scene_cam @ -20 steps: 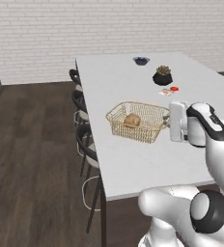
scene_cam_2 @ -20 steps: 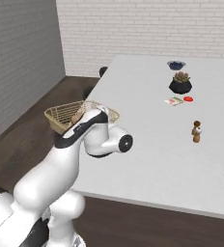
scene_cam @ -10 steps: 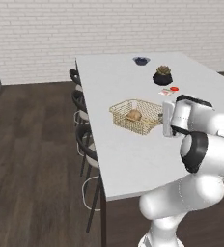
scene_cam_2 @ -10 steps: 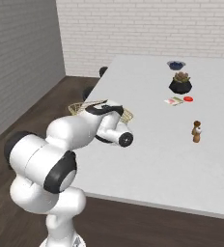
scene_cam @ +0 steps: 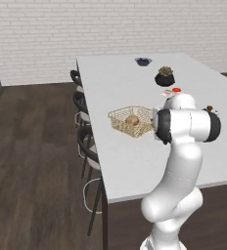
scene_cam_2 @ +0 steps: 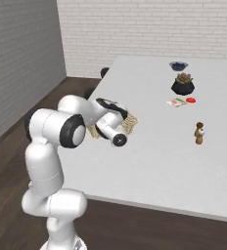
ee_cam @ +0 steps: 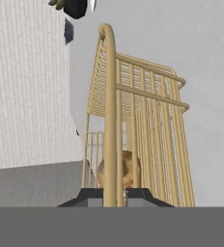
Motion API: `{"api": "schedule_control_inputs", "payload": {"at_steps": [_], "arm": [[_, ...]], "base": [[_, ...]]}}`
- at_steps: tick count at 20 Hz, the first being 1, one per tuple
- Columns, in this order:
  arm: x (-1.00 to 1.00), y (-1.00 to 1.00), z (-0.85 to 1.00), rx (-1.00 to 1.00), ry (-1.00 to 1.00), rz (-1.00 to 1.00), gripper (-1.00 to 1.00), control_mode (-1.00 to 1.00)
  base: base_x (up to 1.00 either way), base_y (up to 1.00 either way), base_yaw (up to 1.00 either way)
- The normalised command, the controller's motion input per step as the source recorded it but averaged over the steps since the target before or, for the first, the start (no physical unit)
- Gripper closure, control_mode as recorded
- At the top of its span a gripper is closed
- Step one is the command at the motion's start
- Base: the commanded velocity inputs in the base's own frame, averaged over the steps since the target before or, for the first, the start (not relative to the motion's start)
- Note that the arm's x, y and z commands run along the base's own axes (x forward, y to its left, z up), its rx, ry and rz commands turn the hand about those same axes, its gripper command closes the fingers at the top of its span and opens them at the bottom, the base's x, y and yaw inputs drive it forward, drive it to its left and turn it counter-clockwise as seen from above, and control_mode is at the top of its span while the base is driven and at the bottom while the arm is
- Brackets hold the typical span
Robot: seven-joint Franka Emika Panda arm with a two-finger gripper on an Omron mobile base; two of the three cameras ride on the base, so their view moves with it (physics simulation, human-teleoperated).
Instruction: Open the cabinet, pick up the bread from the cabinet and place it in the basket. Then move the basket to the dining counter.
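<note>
On the dining counter (scene_cam: 120, 88) past your basket (scene_cam: 131, 121) you have one dark potted plant (scene_cam: 165, 76), one blue bowl (scene_cam: 143, 61), one red lid (scene_cam_2: 190, 100) and one small brown figure (scene_cam_2: 199, 133), all well apart from it. The basket is golden wire with one round brown bread (scene_cam: 131, 119) inside. Your gripper (ee_cam: 115, 195) is squeezed tight on the basket's rim. Three dark stools (scene_cam: 81, 102) stand along the side.
</note>
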Motion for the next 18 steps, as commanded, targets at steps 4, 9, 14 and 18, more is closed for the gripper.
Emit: {"api": "schedule_control_inputs", "payload": {"at_steps": [4,9,14,18], "arm": [[0.63,0.0,-0.54,-0.02,0.05,-0.06,1.0,-1.0],[0.39,-0.05,-0.47,0.0,0.08,-0.01,1.0,-1.0],[0.01,-0.08,0.0,-0.01,0.32,-0.05,-1.0,-1.0],[-0.03,-0.13,0.06,-0.02,0.39,-0.11,-1.0,-1.0]], "base": [[0.0,0.0,0.0],[0.0,0.0,0.0],[0.0,0.0,0.0],[0.0,0.0,0.0]]}}
